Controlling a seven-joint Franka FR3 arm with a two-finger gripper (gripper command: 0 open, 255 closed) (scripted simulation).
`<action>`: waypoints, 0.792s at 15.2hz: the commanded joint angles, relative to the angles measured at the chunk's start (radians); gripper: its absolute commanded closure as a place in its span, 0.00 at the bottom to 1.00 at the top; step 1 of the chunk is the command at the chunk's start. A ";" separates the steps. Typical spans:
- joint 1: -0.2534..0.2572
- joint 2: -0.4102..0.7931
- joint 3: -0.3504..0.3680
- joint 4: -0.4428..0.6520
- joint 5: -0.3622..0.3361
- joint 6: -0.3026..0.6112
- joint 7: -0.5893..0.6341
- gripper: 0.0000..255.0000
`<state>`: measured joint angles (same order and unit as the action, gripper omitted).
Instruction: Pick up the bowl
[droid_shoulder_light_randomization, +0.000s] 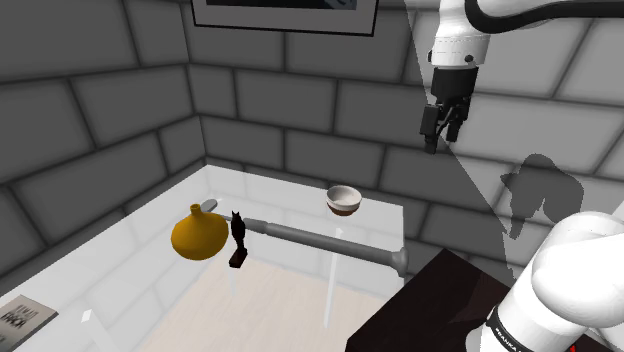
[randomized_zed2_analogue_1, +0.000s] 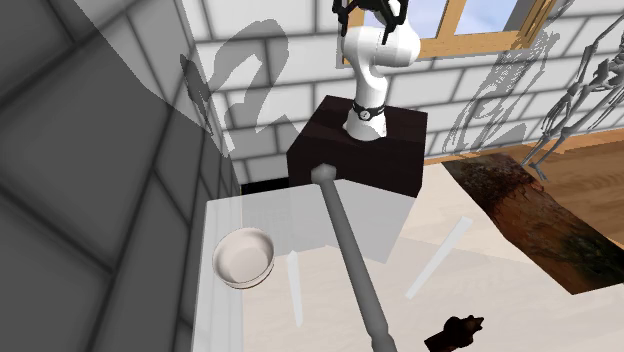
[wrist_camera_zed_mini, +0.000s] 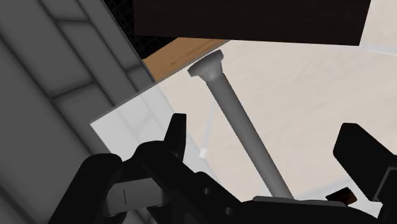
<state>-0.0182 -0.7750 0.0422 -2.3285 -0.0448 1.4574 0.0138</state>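
Shoulder view, my gripper (droid_shoulder_light_randomization: 443, 128): hangs high beside the grey block wall, fingers spread with nothing between them, well above the table.
Shoulder view, bowl: a small round bowl, white inside with a brown foot (droid_shoulder_light_randomization: 343, 199), stands upright on the pale glossy table (droid_shoulder_light_randomization: 270, 200) near its wall-side edge. It is below me, toward that view's left, and well apart from my fingers.
Shoulder view, neighbours: a long grey club-shaped rod (droid_shoulder_light_randomization: 320, 240) lies just in front of the bowl. An ochre round-bellied vase (droid_shoulder_light_randomization: 197, 236) and a small black figurine (droid_shoulder_light_randomization: 238, 232) sit further toward that view's left.
Second exterior view, bowl (randomized_zed2_analogue_1: 245, 257): mouth up, close to the table's wall-side edge. The rod (randomized_zed2_analogue_1: 350, 250) is near but apart, with one end by my dark box stand (randomized_zed2_analogue_1: 360, 150).
Wrist view, fingers (wrist_camera_zed_mini: 175, 137): they stand wide apart, the rod (wrist_camera_zed_mini: 235, 114) showing far beyond them, untouched.
Why open: I judge the approach hasn't begun, so a wide stance suits pinching the rim.
Risk: the rod lies close enough to be nudged as I descend.
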 joint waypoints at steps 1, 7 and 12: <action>0.000 0.000 0.000 0.000 0.000 0.000 0.000 0.00; -0.011 0.132 -0.007 -0.069 -0.023 0.215 0.001 0.00; -0.023 0.277 -0.012 -0.087 -0.044 0.389 0.007 0.00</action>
<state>-0.0380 -0.5302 0.0325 -2.4092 -0.0836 1.8040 0.0206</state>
